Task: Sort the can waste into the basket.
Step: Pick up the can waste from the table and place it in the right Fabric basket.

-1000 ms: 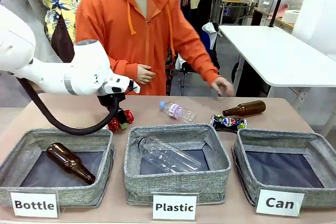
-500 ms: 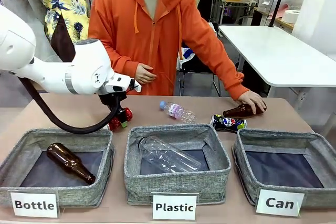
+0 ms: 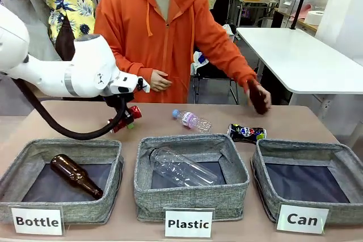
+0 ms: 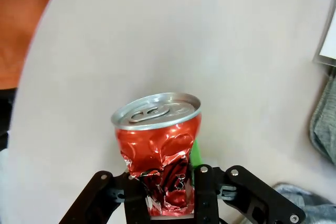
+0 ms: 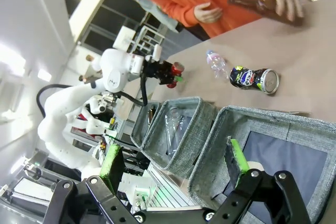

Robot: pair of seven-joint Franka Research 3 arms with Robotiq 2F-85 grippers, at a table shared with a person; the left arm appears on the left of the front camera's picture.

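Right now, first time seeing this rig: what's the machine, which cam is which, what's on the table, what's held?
Two white robot arms work at a table opposite a person. The front view looks across the table from the robot's side; each wrist view looks along one gripper's fingers. The left gripper is shut on the red can. The right gripper is open, empty, with the Can basket beyond its fingers. On the table lie the black can and a small plastic bottle. The Bottle basket holds a brown bottle; the Plastic basket holds a clear bottle. The person's hand holds a second brown bottle.
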